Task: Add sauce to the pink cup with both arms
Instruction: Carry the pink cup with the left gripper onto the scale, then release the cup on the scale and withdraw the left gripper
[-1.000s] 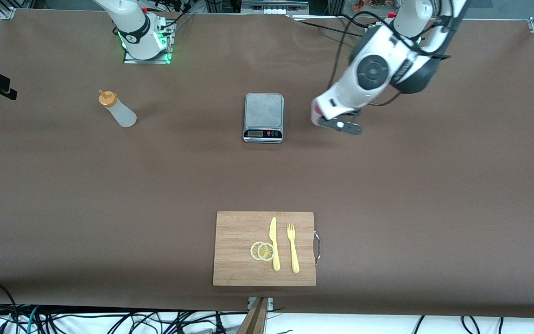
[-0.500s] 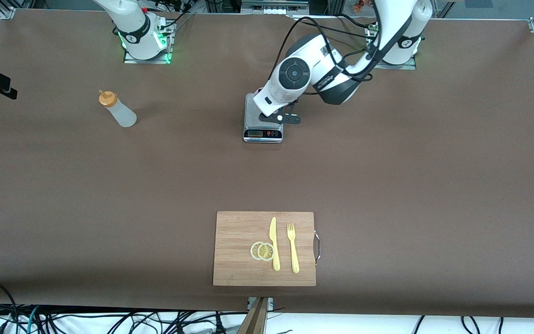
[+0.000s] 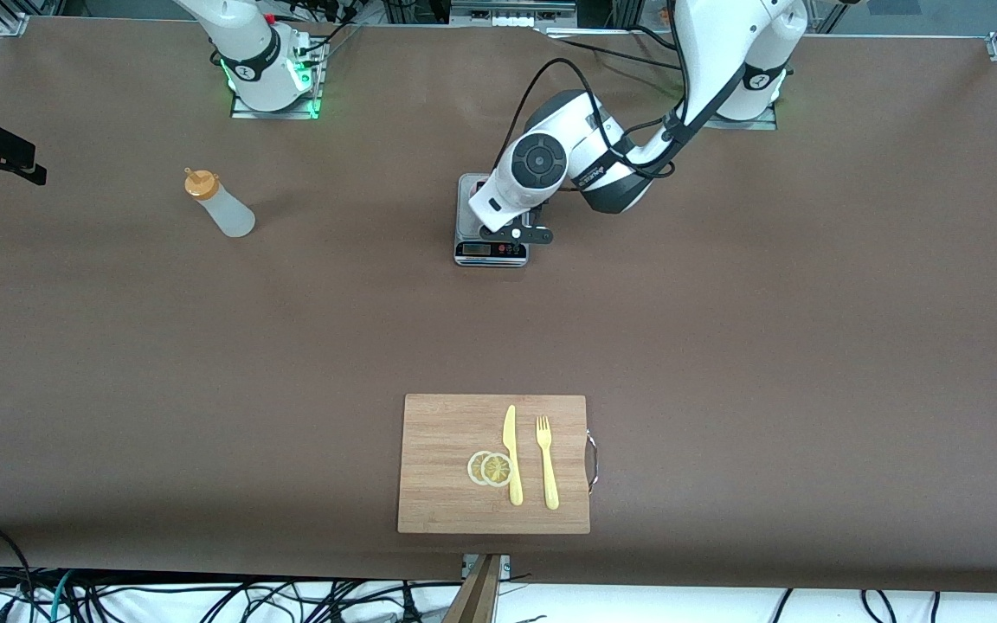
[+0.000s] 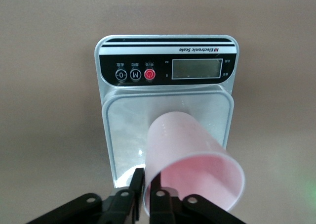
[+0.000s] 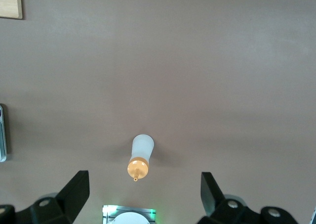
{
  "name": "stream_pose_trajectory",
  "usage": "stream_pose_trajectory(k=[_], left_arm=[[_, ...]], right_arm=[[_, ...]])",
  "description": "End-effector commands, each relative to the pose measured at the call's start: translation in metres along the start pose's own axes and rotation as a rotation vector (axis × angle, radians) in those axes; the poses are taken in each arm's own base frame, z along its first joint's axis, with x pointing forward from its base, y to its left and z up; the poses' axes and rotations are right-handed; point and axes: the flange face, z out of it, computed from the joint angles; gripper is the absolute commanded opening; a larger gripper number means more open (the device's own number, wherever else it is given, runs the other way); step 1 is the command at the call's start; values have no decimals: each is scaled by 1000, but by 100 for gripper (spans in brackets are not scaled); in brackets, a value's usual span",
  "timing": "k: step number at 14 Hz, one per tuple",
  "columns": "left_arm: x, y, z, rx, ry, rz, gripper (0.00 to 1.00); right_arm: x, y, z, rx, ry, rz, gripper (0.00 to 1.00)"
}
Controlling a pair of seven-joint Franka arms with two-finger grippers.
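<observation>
Left gripper [image 4: 143,197] pinches the rim of the small, smooth, pale pink plastic cup [image 4: 190,162] over the steel-topped digital scale [image 4: 168,93].

The tapered cup tilts above the brushed platform, one finger inside its wall and one outside. The translucent whitish squeeze bottle with an orange nozzle cap [image 3: 218,204] stands on the matte brown table [image 3: 723,329] toward the right arm's end. Right gripper [image 5: 143,194] hangs spread wide above it, holding nothing.
</observation>
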Motion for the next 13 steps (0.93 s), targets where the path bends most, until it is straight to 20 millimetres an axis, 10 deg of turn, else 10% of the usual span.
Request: stream_pose_trajectory(k=[1,7,13], left_arm=[[-5,7,-8,16,22,-18,100],[-32,-2,-123,98,51,-12,100],[9,-100,-298,60,128,-160,100]], right_arm=[[-7,2,-9,8,5,-89,100],[-13,-3,-4,38,-50,-167,100],[-14,-22,0,71,-78,-528,100]])
